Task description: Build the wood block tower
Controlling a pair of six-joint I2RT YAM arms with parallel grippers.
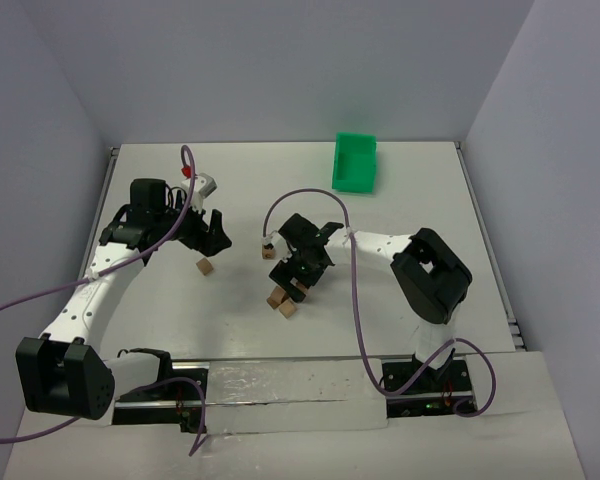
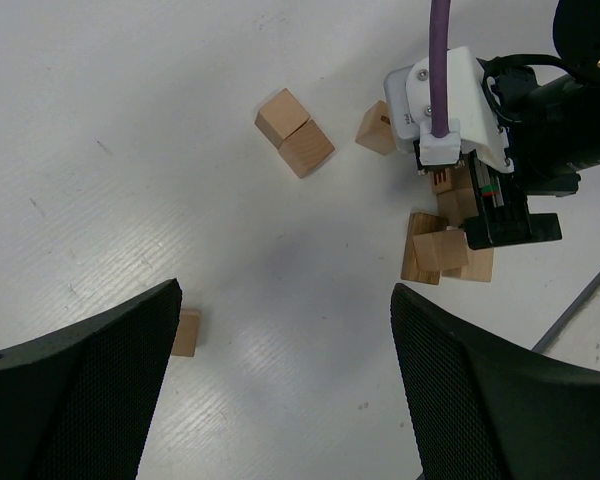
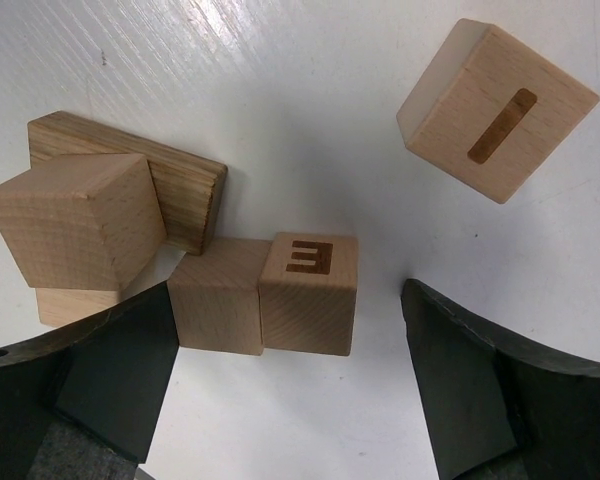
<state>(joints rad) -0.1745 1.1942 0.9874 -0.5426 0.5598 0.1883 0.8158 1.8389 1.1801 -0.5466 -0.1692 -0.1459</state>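
A white table sits boxed in by plain pale lavender-grey walls under even light.

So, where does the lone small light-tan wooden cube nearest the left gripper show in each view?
Top external: the lone tan wooden cube lies just below the left gripper.
Left wrist: lower left, partly hidden behind a black finger.
Right wrist: not in it.
Shared landmark: the pile of tan wooden blocks at the right gripper.
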